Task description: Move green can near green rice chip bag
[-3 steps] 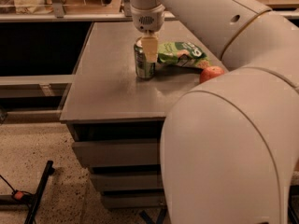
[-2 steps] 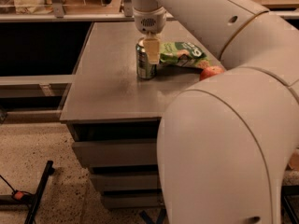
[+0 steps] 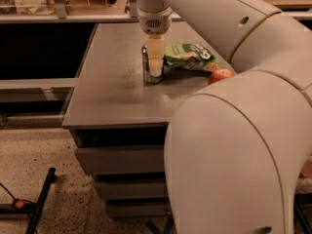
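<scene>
The green can (image 3: pixel 146 66) stands upright on the grey table (image 3: pixel 112 99), just left of the green rice chip bag (image 3: pixel 188 56), which lies flat. Can and bag are almost touching. My gripper (image 3: pixel 154 70) comes straight down from above and is open around the can. One pale finger (image 3: pixel 155 55) covers the can's front and top, so only its left side and base show.
A round orange fruit (image 3: pixel 220 75) lies right of the bag, next to my large white arm (image 3: pixel 234 145), which fills the right foreground. A shelf with rails (image 3: pixel 58 13) runs behind the table. Drawers (image 3: pixel 122 160) sit under the tabletop.
The gripper has opened fully. The gripper and the can stay in the same spot beside the bag.
</scene>
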